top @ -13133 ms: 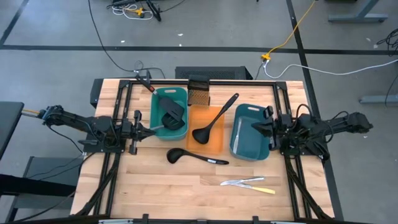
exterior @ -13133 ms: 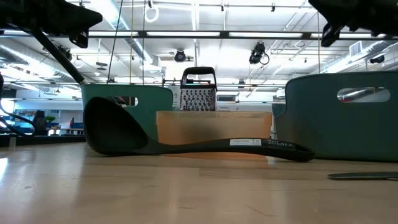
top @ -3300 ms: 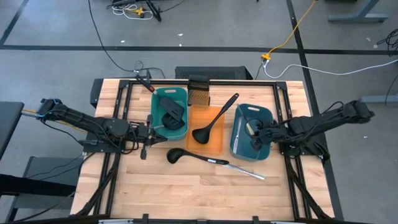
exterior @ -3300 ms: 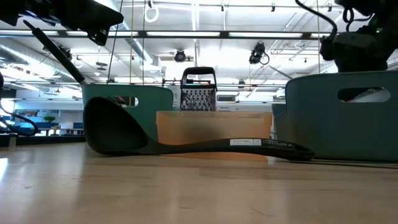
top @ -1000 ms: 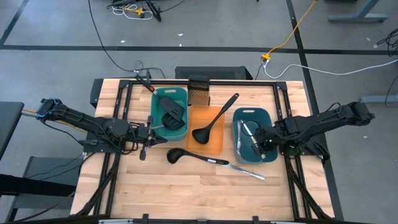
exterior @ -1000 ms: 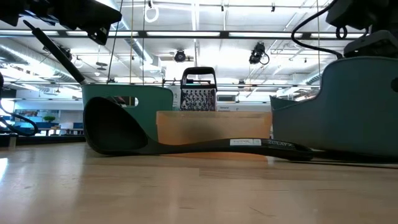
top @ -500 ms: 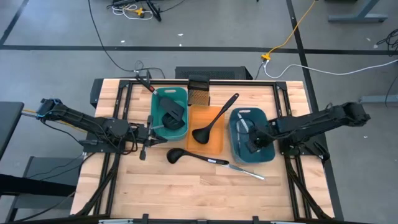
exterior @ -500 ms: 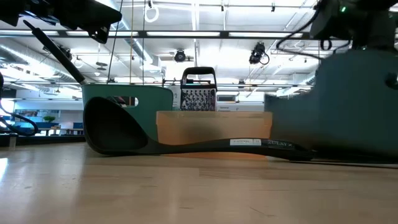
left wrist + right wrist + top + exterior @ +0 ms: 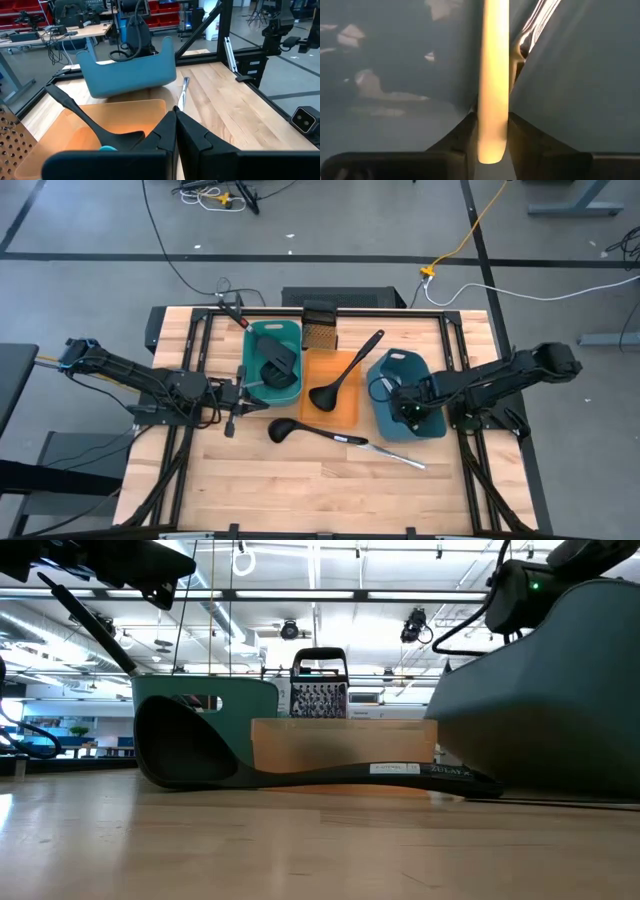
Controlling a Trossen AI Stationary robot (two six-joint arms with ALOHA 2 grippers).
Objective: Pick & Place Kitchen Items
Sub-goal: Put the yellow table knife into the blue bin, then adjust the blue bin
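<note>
From above, right gripper [image 9: 405,408] down inside tilted blue tray [image 9: 425,423], left gripper [image 9: 243,388] shut, empty beside teal tray [image 9: 290,395], one ladle [image 9: 345,370] across orange tray [image 9: 345,415], another ladle [image 9: 312,432] on table, right wrist view, jaws pinching pale-yellow cutlery handle [image 9: 493,85].

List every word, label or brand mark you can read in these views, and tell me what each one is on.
Only one word reads clearly in any view.
Ladle lying on the table: a pale sticker and lettering on its handle, the lettering reading ZULAY, the sticker too small to read.
Blue tray, teal tray, mesh box: no lettering visible.
</note>
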